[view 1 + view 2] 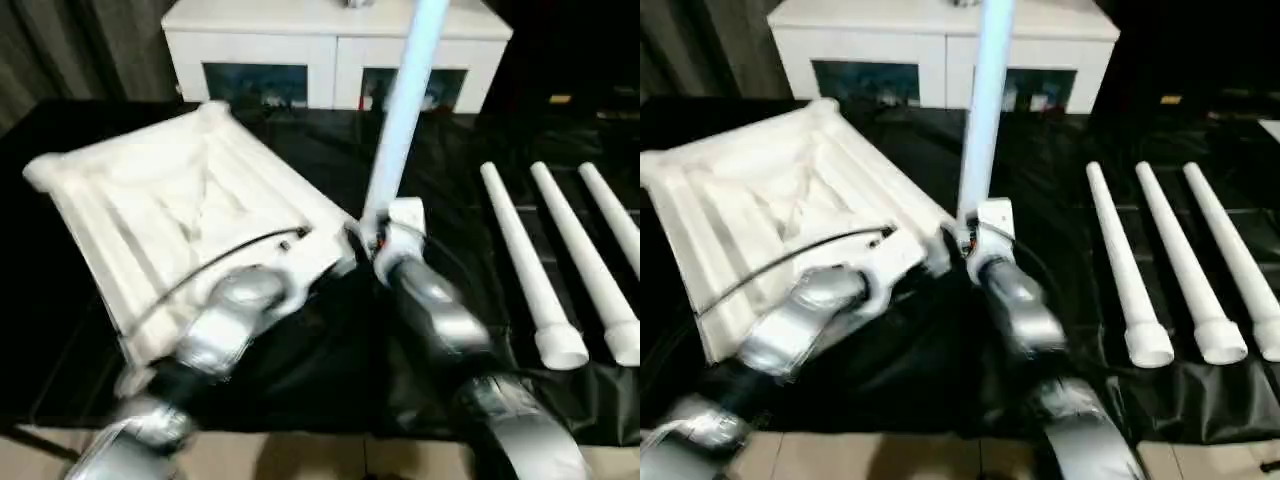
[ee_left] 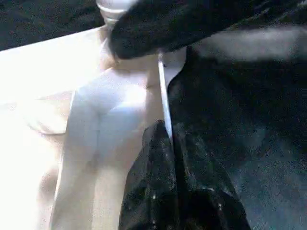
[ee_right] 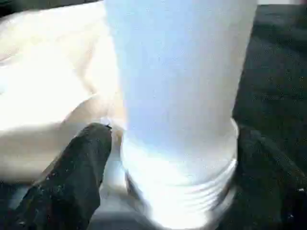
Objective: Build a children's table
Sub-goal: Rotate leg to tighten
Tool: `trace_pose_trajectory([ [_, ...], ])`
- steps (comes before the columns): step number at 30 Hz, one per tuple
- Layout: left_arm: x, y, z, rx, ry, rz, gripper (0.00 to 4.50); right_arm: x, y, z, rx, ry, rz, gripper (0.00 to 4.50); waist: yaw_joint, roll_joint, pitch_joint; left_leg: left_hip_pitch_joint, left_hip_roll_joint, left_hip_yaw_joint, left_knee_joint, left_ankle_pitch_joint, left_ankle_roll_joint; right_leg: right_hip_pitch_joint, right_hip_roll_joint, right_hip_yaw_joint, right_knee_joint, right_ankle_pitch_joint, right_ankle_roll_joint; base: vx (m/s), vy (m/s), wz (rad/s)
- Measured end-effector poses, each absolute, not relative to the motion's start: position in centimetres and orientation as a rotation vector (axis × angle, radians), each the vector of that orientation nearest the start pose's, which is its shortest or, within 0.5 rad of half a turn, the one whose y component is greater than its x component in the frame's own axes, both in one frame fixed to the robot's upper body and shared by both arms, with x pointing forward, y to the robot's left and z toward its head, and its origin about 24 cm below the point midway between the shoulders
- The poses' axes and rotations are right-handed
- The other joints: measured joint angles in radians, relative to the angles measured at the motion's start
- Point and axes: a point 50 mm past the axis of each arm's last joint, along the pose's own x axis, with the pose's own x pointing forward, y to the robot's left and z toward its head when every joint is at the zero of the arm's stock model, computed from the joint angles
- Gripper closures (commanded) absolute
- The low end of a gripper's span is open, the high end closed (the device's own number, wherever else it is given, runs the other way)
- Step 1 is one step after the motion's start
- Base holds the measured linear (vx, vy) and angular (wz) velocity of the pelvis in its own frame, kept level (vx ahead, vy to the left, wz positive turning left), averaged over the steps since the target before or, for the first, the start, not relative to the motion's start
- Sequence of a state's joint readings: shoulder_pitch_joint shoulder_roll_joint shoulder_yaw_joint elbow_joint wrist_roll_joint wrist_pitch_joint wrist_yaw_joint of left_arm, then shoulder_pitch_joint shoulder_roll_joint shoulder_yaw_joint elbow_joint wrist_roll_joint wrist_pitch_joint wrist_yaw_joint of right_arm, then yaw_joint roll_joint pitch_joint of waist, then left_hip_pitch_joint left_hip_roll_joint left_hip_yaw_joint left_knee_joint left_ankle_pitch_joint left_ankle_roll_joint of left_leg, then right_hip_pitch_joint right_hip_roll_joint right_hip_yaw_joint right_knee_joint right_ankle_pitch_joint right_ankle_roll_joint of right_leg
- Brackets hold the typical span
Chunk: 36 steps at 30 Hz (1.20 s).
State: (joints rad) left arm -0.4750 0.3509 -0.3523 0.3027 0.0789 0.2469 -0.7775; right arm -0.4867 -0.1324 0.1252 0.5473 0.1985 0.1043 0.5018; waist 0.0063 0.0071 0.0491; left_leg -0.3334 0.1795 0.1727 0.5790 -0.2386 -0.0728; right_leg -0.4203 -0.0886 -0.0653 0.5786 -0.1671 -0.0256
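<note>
There, the right hand (image 3: 168,158) stood with its fingers (image 3: 72,177) spread either side of the upright leg (image 1: 400,110), not clamping it, at the corner of the upturned table panel (image 1: 170,210). The left hand (image 2: 168,172) was clenched shut on the panel's edge. Three loose legs (image 1: 575,260) lay well apart on the black tabletop (image 1: 450,160), before a white cabinet (image 1: 330,40).

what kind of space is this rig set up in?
Probably an indoor room staged as a test area, not a factory line: a white cabinet with glass doors stands behind, curtains hang at the back left, and a black sheet is spread under the tabletop and spare legs.
</note>
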Motion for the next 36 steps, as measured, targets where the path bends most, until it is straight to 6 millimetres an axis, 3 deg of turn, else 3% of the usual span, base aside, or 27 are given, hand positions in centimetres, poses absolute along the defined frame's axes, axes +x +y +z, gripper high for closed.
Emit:
trace_pose_trajectory([
  [7, 29.8, 12.7, 5.4, 0.528, 0.343, -1.111, 4.5, 31.0, -13.0, 5.5, -0.055, 0.196, 0.896, 0.39, 0.006, 0.001, 0.001, 0.0, 0.0, 0.0, 0.004, 0.0, 0.0, 0.001, 0.0, 0.0, 0.001, 0.0, 0.0, 0.0, 0.0, 0.0],
  [11, 29.2, 13.0, 5.5, 0.516, 0.344, -1.18, 4.5, 29.8, -14.5, 6.1, -0.098, 0.221, 0.999, 0.39, 0.024, 0.001, 0.001, 0.0, 0.0, 0.0, 0.006, -0.001, 0.001, 0.002, -0.001, 0.0, 0.002, 0.0, 0.0, 0.0, 0.0, 0.0],
  [24, 28.8, 13.3, 5.2, 0.511, 0.365, -1.227, 4.5, 29.3, -14.3, 5.7, -0.136, 0.25, 1.079, 0.39, 0.029, 0.001, 0.001, 0.0, 0.001, 0.0, 0.017, 0.0, -0.001, 0.002, -0.002, 0.001, 0.016, 0.0, 0.0, 0.0, 0.0, 0.0],
  [36, 28.7, 13.4, 5.2, 0.513, 0.364, -1.241, 4.5, 29.6, -14.4, 5.8, -0.128, 0.25, 1.077, 1.36, 0.031, 0.001, 0.001, 0.0, 0.001, 0.0, 0.019, 0.0, 0.0, 0.002, -0.002, 0.001, 0.017, 0.0, 0.0, 0.0, 0.0, 0.0],
])
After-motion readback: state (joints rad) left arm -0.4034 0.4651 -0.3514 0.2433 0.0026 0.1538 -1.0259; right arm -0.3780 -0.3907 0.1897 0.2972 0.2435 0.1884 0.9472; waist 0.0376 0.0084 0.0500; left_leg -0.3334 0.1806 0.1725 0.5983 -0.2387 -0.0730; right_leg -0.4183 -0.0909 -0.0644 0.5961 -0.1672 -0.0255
